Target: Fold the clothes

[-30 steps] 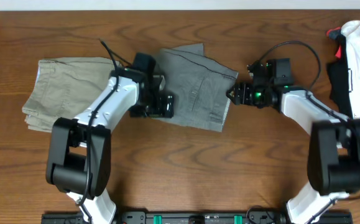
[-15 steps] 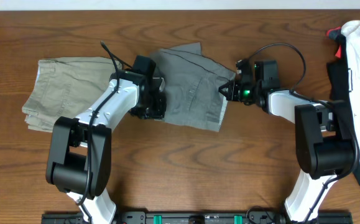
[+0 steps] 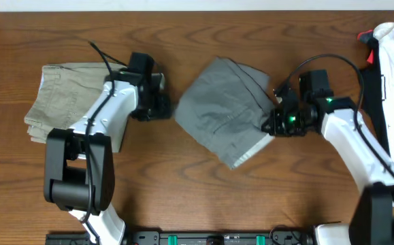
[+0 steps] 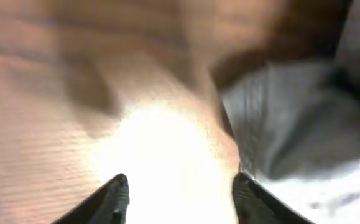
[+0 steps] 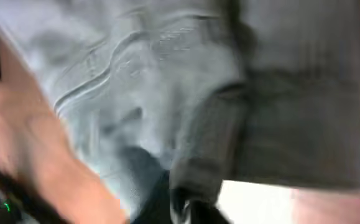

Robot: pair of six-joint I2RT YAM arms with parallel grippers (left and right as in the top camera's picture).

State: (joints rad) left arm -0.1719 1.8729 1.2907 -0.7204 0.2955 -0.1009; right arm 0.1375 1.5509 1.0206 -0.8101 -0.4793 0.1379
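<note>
The brown wooden bench [image 3: 197, 204] fills the overhead view from edge to edge. My two white-and-black arms come up from the bottom of the frame, my left arm [image 3: 108, 112] at centre-left and my right arm [image 3: 350, 133] at the lower right. Between them, a little above the middle of the frame, the medium-grey woven shorts [image 3: 220, 109] lie on the bench as a folded bundle. It is turned corner-up like a diamond, with stitched seams on top and a paler strip along its lower-right edge. The paler beige-khaki shorts [image 3: 64, 99] lie folded at the upper left, well apart from the grey pair, and my left arm crosses their right edge. A white-and-black garment [image 3: 390, 61] runs down the right edge of the frame, with a small red bit [image 3: 369, 56] at its upper left. My left jaws sit just left of the grey bundle, not touching it. In the left wrist view they stand released, with only bare bench between the tips and the shorts [image 4: 304, 124] off to the right. My right jaws are at the bundle's right corner. The right wrist view is blurred, but a fold of the shorts [image 5: 136, 81] runs down between the dark tips at bottom centre, so I am clenched on it. A green light [image 3: 292, 119] glows on my right wrist.
</note>
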